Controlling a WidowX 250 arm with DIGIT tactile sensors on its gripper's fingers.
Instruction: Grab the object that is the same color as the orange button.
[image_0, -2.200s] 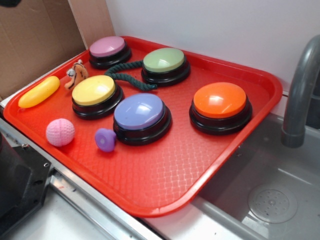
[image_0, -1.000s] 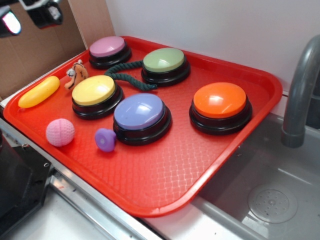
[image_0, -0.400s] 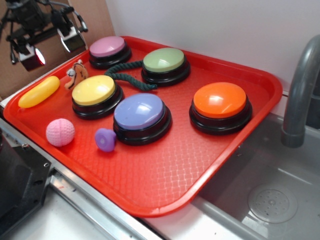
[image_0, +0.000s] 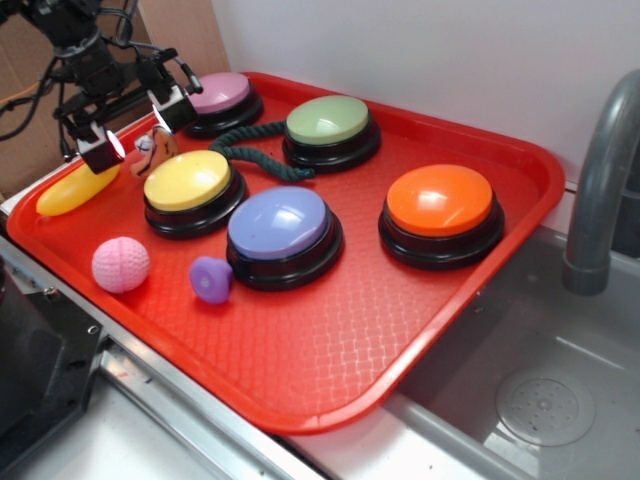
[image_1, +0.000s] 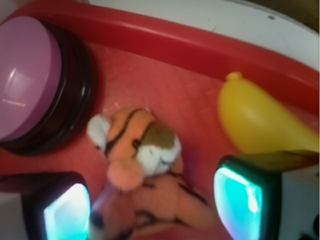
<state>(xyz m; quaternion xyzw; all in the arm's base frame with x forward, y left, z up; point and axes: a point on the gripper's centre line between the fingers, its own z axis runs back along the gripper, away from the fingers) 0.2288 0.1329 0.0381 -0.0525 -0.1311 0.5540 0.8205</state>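
Fingers (image_0: 135, 125) apart, nothing btwn the pads yet; I hang over the back-left corner of the red tray (image_0: 330, 330). Wrist view: my two pads (image_1: 65, 212) sit low in frame, left and right, w/ the orange plush tiger (image_1: 145, 170) in the gap btwn them, lying on the tray floor. Can't tell if the pads touch it. Tiger is just beside the pink button (image_1: 27, 80) on one side, yellow banana toy (image_1: 260, 122) near on the other, close to the tray rim. Exterior view: tiger (image_0: 152, 150) partly hidden behind my fingers, next to the yellow button (image_0: 188, 182). Orange button (image_0: 440, 202) sits well apart, on the tray's far right side. Pink ball (image_0: 121, 264) near the front-left edge.
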